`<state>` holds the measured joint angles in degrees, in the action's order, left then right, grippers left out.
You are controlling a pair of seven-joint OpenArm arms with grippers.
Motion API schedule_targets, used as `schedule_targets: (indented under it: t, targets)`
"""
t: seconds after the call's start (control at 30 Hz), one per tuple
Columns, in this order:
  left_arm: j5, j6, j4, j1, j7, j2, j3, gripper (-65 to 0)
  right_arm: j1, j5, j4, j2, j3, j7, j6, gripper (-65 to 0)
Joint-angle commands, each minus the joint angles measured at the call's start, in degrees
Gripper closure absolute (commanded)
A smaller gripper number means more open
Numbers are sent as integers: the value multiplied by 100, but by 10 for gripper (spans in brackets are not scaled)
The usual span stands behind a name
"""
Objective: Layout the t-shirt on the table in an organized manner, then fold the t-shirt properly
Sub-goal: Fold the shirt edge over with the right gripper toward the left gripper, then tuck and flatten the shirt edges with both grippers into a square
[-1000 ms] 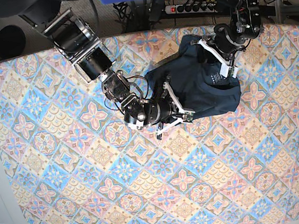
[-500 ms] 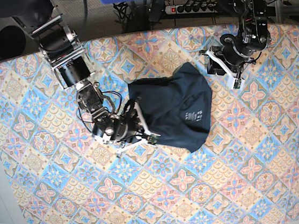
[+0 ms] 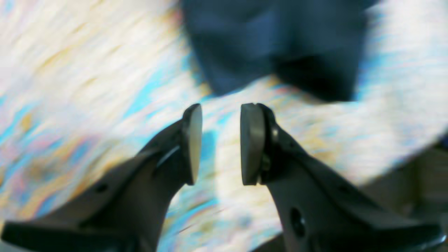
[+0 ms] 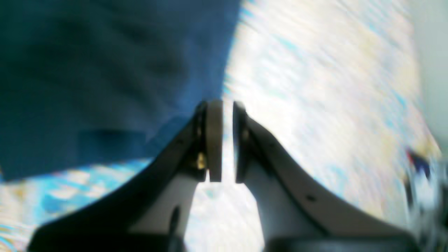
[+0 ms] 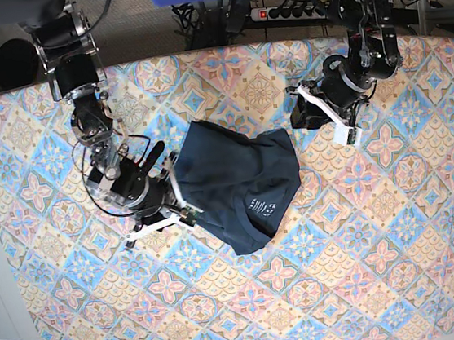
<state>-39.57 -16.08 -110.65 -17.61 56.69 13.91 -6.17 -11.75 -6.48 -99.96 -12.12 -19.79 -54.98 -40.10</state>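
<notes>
Fingers of the left gripper (image 3: 220, 145) stand apart with a clear gap between their flat pads and nothing between them, poised over the patterned cloth just short of the shirt's edge; the right gripper (image 4: 224, 141) has its pads drawn nearly together, a thin slit left between them, and whether a fold of cloth is pinched there I cannot tell, though the fabric lies against its left finger; the plain dark navy soft-fabric t-shirt (image 5: 237, 187) lies bunched near the middle of the wide table covered in blue, pink and cream floral-diamond cloth (image 5: 347, 287); against the picture half a second back, the shirt sits farther toward the base view's left and lower, the right gripper (image 5: 170, 209) at its left edge has shifted the same way, and the left gripper (image 5: 325, 118) is nearer the shirt's upper right corner yet apart from it; the base view shows the pale printed label (image 5: 262, 208) and the shirt's whole crumpled outline, whereas the blurred wrist views show only part of the dark fabric, but give the gaps between the pads.
</notes>
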Motion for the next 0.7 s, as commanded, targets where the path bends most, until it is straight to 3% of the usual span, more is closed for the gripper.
schedule_targets:
  t: [0.0,0.07,0.23,0.43,0.67]
  targets:
    - [-223,-14,-95,33,-99,11,-20,-172,-104,55,111,21,49,131,10,-46]
    - [-513,-14,-69,77,-108,-15,-29,-172,-183,55,506,38,102,149,10,-46]
    - [-557,3,160,297,-117,-534,-46,-172,-1159,55,1579,214,102,448,10,-46]
    - [-557,3,467,499,-583,-1149,-20,-172,-1370,55,2748,320,155,984,10,-46]
    - [-557,3,1540,1027,-899,-1782,-11,-172,-2047,46,3759,328,120,1371,10,-46]
